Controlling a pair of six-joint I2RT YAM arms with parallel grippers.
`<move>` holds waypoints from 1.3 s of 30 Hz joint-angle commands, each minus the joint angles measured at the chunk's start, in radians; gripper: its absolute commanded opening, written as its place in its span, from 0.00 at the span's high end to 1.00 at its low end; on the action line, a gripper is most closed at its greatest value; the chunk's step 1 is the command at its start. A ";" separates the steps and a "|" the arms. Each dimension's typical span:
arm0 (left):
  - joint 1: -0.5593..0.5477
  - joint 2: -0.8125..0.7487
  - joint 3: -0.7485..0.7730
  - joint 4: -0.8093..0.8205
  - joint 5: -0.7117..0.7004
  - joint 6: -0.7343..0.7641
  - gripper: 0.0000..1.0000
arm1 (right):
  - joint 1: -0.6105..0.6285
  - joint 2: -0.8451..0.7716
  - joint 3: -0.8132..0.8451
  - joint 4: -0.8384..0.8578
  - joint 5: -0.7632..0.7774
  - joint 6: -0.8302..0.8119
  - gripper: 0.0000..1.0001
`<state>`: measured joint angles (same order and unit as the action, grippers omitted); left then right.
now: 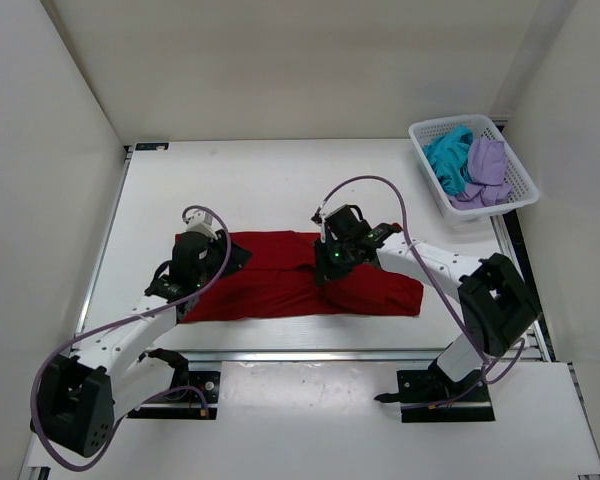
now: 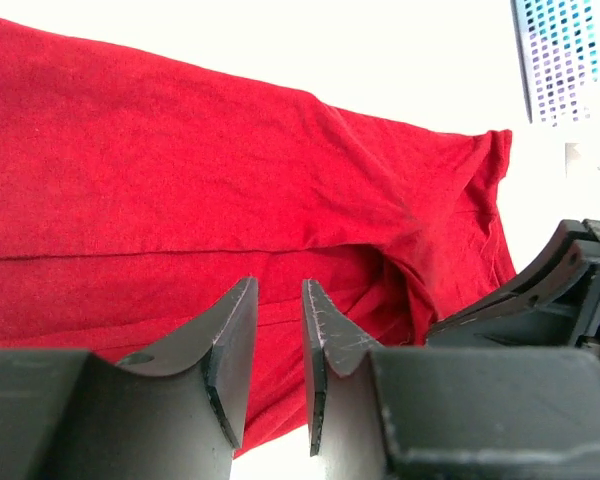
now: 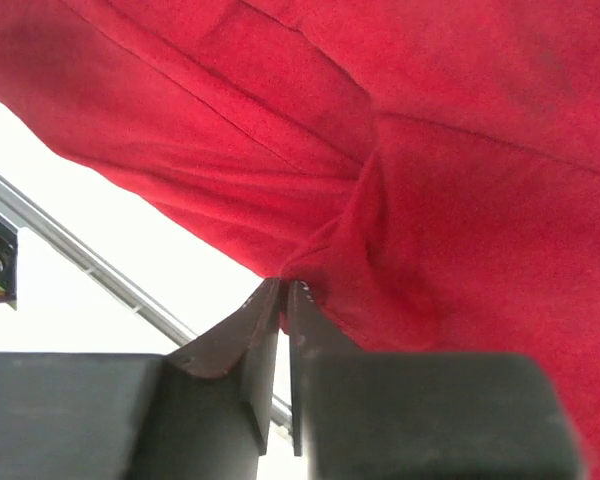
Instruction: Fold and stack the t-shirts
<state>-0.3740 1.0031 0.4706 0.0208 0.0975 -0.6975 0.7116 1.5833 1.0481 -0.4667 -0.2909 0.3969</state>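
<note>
A dark red t-shirt (image 1: 270, 285) lies spread across the middle of the table, bunched at its right end. My left gripper (image 1: 206, 256) hovers over its left end; in the left wrist view the jaws (image 2: 279, 285) stand a little apart with nothing between them, and the red fabric (image 2: 180, 170) lies beyond. My right gripper (image 1: 332, 262) is over the shirt's middle; in the right wrist view it (image 3: 285, 287) is shut on a pinched fold at the edge of the red shirt (image 3: 460, 200). The teal t-shirt (image 1: 445, 155) and the lavender t-shirt (image 1: 487, 165) lie crumpled in the basket.
A white mesh basket (image 1: 430, 172) stands at the back right corner; it also shows in the left wrist view (image 2: 570, 50). A metal rail (image 1: 310, 353) runs along the table's near edge. White walls close in the left, back and right.
</note>
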 commanded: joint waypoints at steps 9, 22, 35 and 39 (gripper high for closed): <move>0.024 -0.012 -0.023 0.008 0.015 0.001 0.64 | -0.180 -0.147 -0.058 0.068 -0.028 -0.004 0.81; 0.073 0.386 0.172 0.146 0.108 -0.036 0.63 | -0.561 0.009 -0.030 0.208 0.171 -0.001 0.78; 0.247 0.575 0.129 0.306 0.254 -0.162 0.65 | -0.561 0.103 0.013 0.171 0.272 -0.021 0.98; 0.322 0.601 0.076 0.367 0.297 -0.227 0.65 | -0.606 0.100 -0.019 0.178 0.262 -0.010 1.00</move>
<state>-0.1040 1.5986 0.5781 0.3176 0.3412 -0.8719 0.1368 1.6855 1.0309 -0.3080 -0.0570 0.3775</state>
